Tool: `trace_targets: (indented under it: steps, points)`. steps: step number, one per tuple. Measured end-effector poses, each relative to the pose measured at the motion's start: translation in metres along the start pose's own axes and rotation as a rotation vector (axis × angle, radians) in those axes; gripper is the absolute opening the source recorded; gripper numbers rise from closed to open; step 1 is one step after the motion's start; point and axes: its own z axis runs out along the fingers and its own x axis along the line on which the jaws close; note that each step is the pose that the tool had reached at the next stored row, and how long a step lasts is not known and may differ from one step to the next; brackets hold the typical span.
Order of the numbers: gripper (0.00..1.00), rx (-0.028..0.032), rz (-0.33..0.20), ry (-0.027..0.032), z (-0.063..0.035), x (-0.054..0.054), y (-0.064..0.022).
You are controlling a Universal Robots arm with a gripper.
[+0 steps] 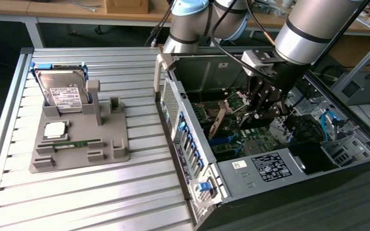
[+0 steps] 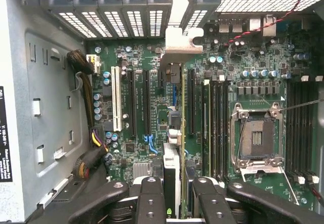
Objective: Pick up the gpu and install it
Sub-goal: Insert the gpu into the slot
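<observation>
The arm reaches down into the open computer case (image 1: 281, 159), which lies on its side on the exterior view's right half of the slatted table (image 1: 95, 187). The gripper (image 1: 260, 107) sits low over the motherboard (image 1: 249, 132), and it has hold of the gpu (image 1: 216, 120): in the wrist view the two black fingers (image 2: 152, 198) are part-closed on the card's upper edge, pinching it between them. The gpu (image 2: 178, 128) stands on edge, thin and dark with its silvery bracket (image 2: 178, 32) pointing toward the slotted rear wall of the case. It runs along the row of expansion slots, between a black slot on one side and the memory slots (image 2: 215, 128) on the other. Whether the card's edge is fully seated in its slot, I cannot tell.

The bare CPU socket (image 2: 255, 138) with its metal frame lies just beyond the memory slots, well clear of the card. A bundle of cables (image 2: 91, 148) hugs the grey case wall.

Over on the exterior view's left, the grey parts holder (image 1: 82, 144) sits on the table well apart from the case. The hard drive (image 1: 63, 91) stands propped at its far end, and the green memory stick (image 1: 69, 143) lies flat nearer the front.
</observation>
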Motion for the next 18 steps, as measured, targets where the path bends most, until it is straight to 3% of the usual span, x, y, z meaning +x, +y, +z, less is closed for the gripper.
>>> trace_targets:
  steps: [7, 18]
  points:
    - [0.27, 0.0001, 0.000, -0.0002, 0.0001, -0.001, 0.0000]
    - [0.27, 0.0001, 0.000, 0.0000, 0.0006, -0.011, 0.0002]
